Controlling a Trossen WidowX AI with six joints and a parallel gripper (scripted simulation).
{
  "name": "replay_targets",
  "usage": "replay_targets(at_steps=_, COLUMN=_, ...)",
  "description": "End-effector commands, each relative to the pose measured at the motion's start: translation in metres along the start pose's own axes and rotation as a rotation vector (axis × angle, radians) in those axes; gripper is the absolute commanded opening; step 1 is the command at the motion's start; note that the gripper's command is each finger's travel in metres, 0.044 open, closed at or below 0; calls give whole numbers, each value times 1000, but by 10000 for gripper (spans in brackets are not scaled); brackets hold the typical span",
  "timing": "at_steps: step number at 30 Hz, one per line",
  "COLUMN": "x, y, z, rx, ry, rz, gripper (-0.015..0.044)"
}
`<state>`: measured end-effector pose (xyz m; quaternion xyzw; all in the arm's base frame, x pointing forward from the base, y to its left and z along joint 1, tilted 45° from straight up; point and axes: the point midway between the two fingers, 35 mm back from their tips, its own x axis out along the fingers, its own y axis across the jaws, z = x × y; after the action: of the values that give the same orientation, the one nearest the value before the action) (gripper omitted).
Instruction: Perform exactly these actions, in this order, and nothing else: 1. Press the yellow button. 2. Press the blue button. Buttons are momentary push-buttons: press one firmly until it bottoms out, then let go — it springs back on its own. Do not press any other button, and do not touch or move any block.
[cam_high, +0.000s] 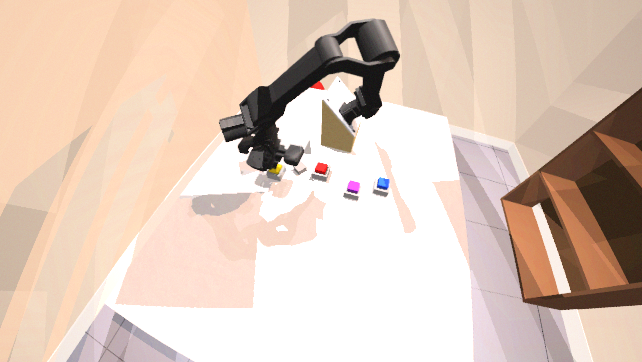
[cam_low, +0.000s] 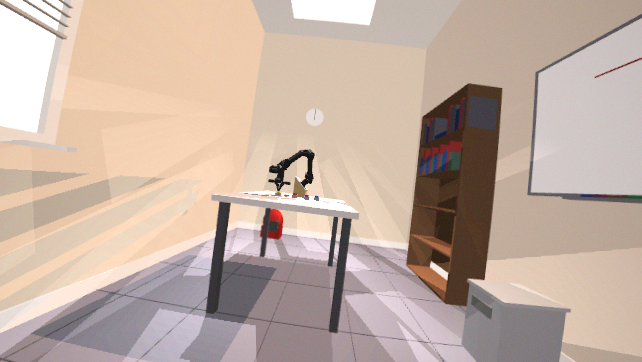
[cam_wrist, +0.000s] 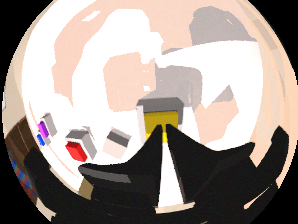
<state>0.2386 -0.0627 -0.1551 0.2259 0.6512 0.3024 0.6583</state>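
The yellow button (cam_high: 276, 170) (cam_wrist: 161, 119) sits in a grey-white housing at the left of the row. My gripper (cam_high: 276, 165) (cam_wrist: 162, 128) is shut and empty, pointing down, with its fingertips together over the yellow cap in the wrist view. They look at or just above the cap; whether they touch it or it is pushed down I cannot tell. The blue button (cam_high: 383, 183) (cam_wrist: 40, 140) stands at the right end of the row, away from the gripper, with its cap raised.
A red button (cam_high: 321, 168) (cam_wrist: 76, 151) and a magenta button (cam_high: 353, 187) (cam_wrist: 43, 130) stand between yellow and blue. A small pale block (cam_high: 300, 170) (cam_wrist: 115, 145) lies between yellow and red. A tilted tan panel (cam_high: 338, 132) stands behind the row near the arm's base.
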Motion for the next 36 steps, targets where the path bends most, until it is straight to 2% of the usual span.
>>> replay_targets(at_steps=1, x=3, y=1, z=-2, rx=6, ry=4, rz=8, gripper=20)
replay_targets(at_steps=11, x=3, y=1, z=-2, rx=6, ry=4, rz=8, gripper=20)
replay_targets(at_steps=15, x=-28, y=0, z=-1, rx=6, ry=4, rz=6, gripper=20)
replay_targets(at_steps=20, x=-34, y=0, z=-1, rx=7, ry=4, rz=7, gripper=20)
replay_targets(at_steps=24, x=-89, y=-1, z=-1, rx=7, ry=5, rz=5, gripper=20)
replay_targets(at_steps=30, x=-94, y=3, z=1, rx=12, ry=3, rz=1, gripper=20)
replay_targets(at_steps=36, x=-104, y=41, z=21, rx=41, ry=-15, rz=-31, gripper=20)
